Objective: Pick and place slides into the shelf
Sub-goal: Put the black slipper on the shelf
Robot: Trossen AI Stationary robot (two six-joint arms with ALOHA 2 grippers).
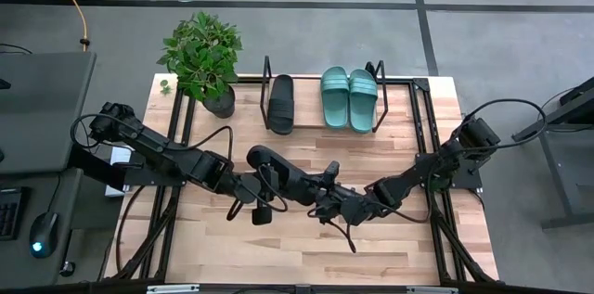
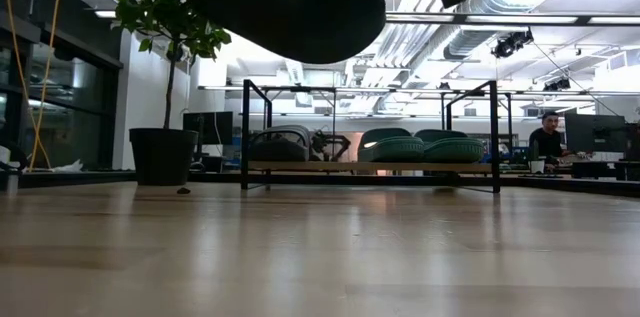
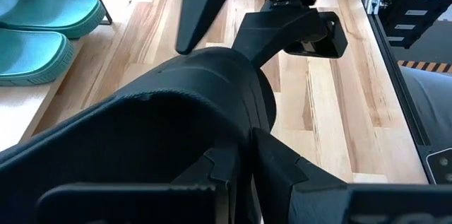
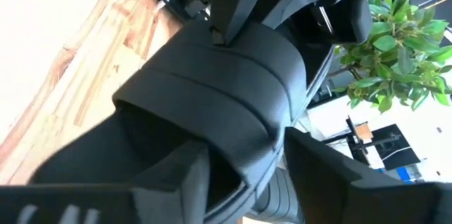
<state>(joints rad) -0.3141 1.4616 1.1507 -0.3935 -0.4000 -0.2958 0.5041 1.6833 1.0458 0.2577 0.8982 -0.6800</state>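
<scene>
Three of the four slides are already seated on the shelf [image 1: 264, 79]: one black slide [image 1: 281, 103] and a pair of teal-green slides [image 1: 349, 97]. The fourth black slide [image 1: 278, 171] is held above mid-table, well apart from the shelf, so one placement is judged to remain.

High view: the held slide is seen between both arms, the left gripper [image 1: 255, 185] at one end and the right gripper [image 1: 327, 189] at the other.

Left wrist view: the slide [image 3: 176, 132] is shown clamped between the left fingers [image 3: 279, 171], with the right arm's fingers reaching in at its far end and the teal pair beyond.

Right wrist view: the ribbed strap [image 4: 226, 93] is shown just ahead of the right jaws, whose fingers [image 4: 191, 174] stand either side of the sole; the jaws are still closing.

Low view: the shelved slides are shown level on the board, with the lifted slide [image 2: 300, 2] overhead; a potted plant [image 2: 165, 67] is seen beside the shelf.
</scene>
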